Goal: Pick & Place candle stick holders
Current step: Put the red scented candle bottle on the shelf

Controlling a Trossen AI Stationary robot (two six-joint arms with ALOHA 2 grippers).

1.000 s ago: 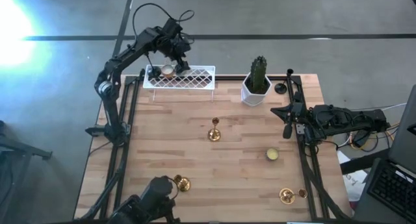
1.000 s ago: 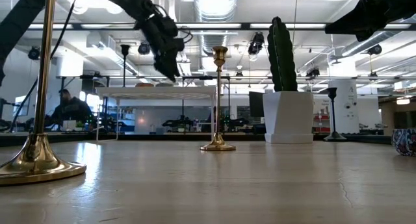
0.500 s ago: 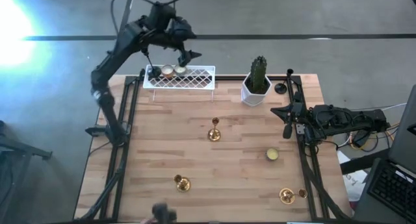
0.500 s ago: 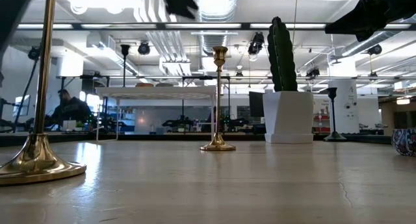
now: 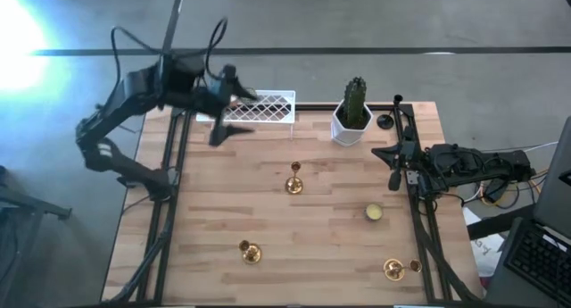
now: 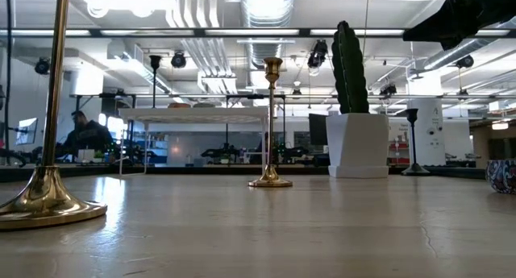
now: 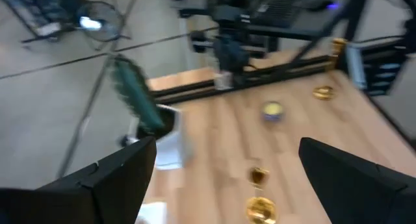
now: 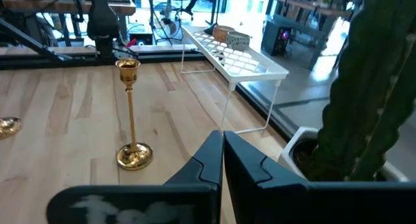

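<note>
While the left gripper (image 5: 234, 119) hangs with fingers wide and empty by the white lattice tray (image 5: 268, 106), the nearest gold candle stick holder (image 5: 293, 180) stands well apart on the worktop (image 5: 330, 245).

Low view: nearest gold candle holder (image 6: 50, 109) cut off above; left wrist view: cactus (image 7: 138, 97) blurred; tray (image 5: 260, 109) partly hidden by arm.

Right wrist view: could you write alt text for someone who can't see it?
A tall shiny gold stemmed candle holder stands on a pale wooden table, beyond the right gripper, which is shut and empty. Behind it, a white lattice tray holds two low round cups; a green cactus rises alongside.
</note>
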